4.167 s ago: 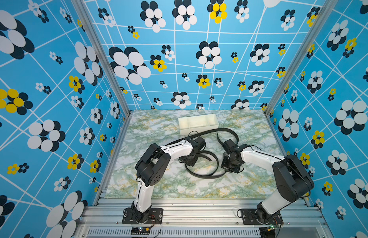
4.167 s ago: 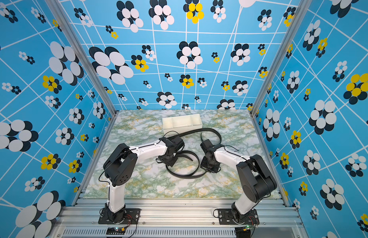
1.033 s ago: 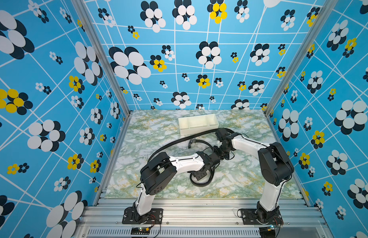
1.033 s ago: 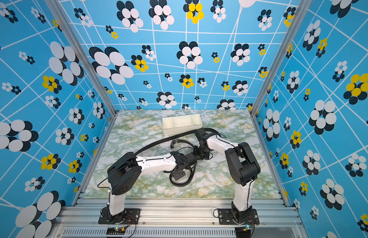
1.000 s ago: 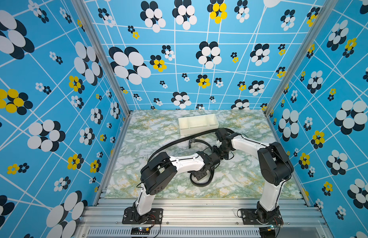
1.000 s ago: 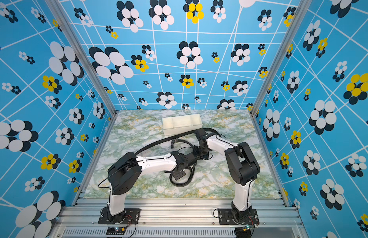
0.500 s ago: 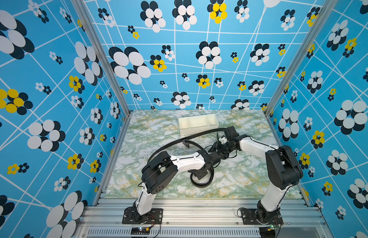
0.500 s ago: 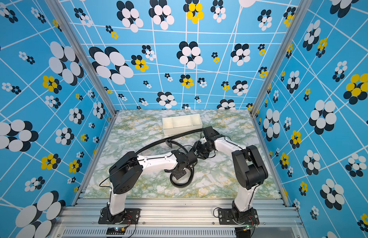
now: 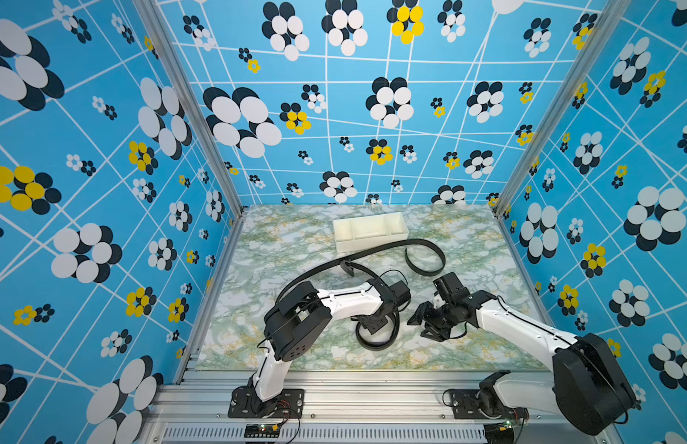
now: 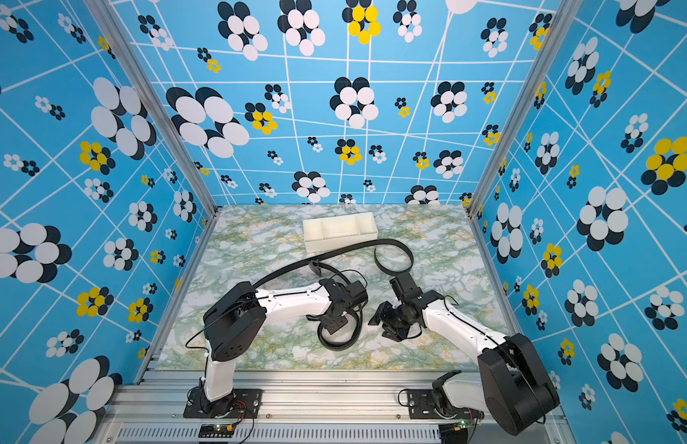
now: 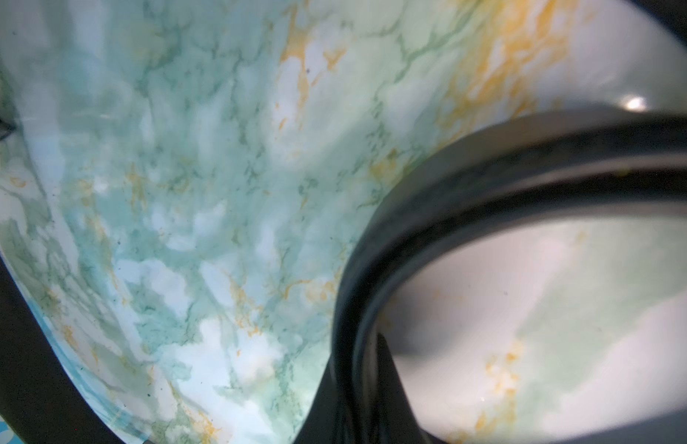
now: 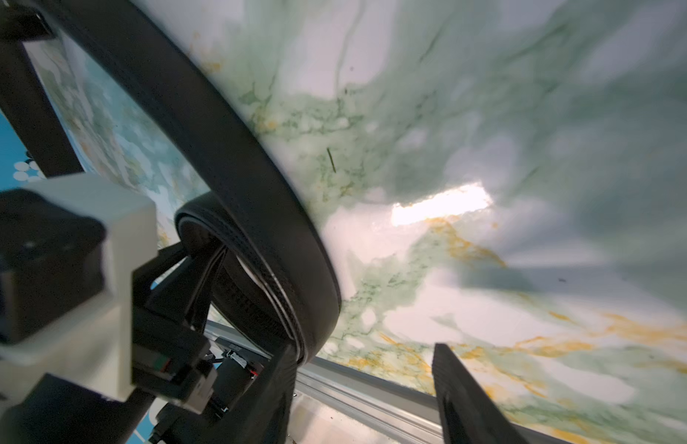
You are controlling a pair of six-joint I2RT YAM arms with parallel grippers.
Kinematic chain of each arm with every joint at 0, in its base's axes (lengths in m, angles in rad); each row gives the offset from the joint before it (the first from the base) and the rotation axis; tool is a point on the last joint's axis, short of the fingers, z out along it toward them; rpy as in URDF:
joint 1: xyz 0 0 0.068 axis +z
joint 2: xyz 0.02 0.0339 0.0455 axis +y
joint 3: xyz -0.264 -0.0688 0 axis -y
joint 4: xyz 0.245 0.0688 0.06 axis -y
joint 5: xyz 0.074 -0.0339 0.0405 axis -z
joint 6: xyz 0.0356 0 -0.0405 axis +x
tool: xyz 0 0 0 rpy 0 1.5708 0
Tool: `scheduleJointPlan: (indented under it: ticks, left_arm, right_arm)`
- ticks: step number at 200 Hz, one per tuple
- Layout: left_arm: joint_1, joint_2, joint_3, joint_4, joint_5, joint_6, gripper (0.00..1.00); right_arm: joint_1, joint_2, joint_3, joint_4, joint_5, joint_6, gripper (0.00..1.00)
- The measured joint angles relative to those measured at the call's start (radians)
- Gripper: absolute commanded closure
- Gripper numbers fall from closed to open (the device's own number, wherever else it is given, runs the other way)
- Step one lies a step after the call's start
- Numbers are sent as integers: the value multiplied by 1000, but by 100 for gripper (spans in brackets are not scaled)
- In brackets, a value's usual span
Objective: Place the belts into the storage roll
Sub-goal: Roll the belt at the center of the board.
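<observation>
Coiling seemed the step in hand: the left gripper pinched the belt coil near the front edge. The right gripper, spread and empty near it, looked best used pressing the outer wrap snug. A loose strap curved before the tray on the glossy marbled tabletop, between blue flowered walls.

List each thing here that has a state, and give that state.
left gripper, jaws shut on the coiled belt.
right gripper, jaws open, empty.
coiled belt, loosely looped, held.
loose belt, uncoiled, curving past the storage roll's front.
storage roll, upright, all three compartments empty.
</observation>
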Motion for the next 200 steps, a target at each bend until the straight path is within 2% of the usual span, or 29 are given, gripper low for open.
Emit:
scheduleJointPlan:
  ticks: [36,100,134,170,191,200]
  left_arm:
    - [0,0,0,0,0,0,100]
    - [5,-17,-23,27,17,-8,100]
    - [12,-34,-42,56,46,-15,100]
    - [12,-45,-52,93,90,-18,100]
    - [14,-48,-53,108,114,-25,100]
    - [19,-50,-54,108,124,-28,94]
  right_arm:
    - [96,52,25,74,57,45,41]
    - [158,215,63,208,122,99,47]
    - [175,243,78,240,163,124,65]
    - [180,248,116,165,199,90,88]
    - [181,267,149,111,206,69,92]
    - [182,279,169,85,210,56,93]
